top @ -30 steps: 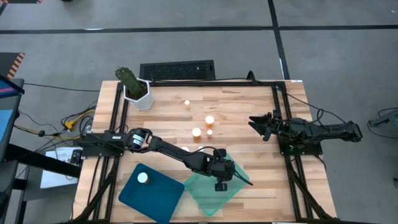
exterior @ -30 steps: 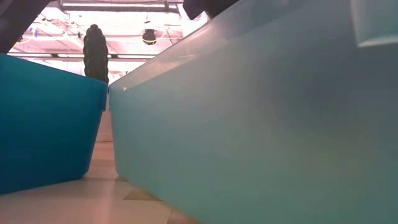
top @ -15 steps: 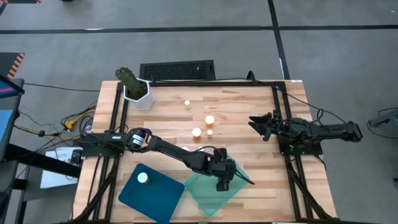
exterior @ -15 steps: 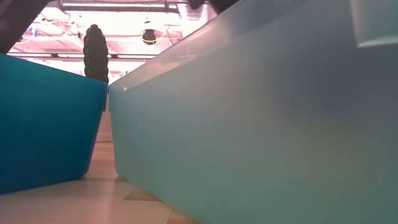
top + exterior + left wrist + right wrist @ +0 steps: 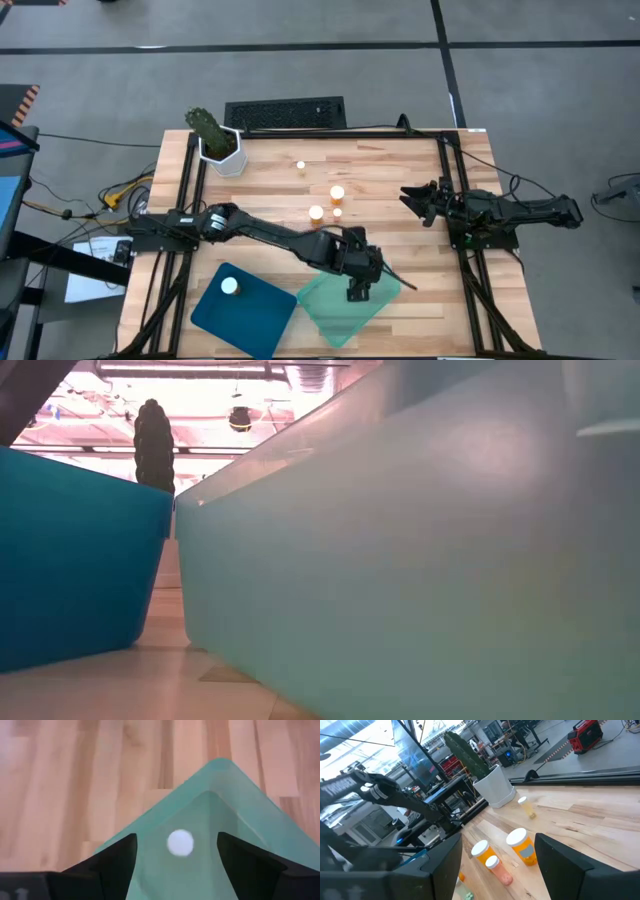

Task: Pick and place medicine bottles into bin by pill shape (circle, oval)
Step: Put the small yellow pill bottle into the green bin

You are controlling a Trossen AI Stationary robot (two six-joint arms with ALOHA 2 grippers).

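A light green tray (image 5: 335, 310) lies near the front edge, with a blue tray (image 5: 250, 318) to its left. My left gripper (image 5: 360, 290) hangs open above the green tray. Straight below it, a medicine bottle with a white cap (image 5: 180, 842) stands in the tray's corner, and the two fingers (image 5: 117, 862) are on either side, above it and clear of it. Another bottle (image 5: 230, 286) stands in the blue tray. Several bottles (image 5: 337, 193) (image 5: 316, 212) (image 5: 300, 166) stand on the table's middle. My right gripper (image 5: 408, 197) waits open at the right.
A white pot with a green plant (image 5: 215, 140) stands at the far left corner, with a dark keyboard (image 5: 285, 113) behind the table's far edge. In the low view, the blue tray's wall (image 5: 70, 560) and the green tray's wall (image 5: 400, 560) fill the picture.
My left gripper has risen straight up from inside the green tray. In the low view, its dark shape above the green tray's rim has shrunk and then left the picture. The trays and the bottles on the table have stayed put.
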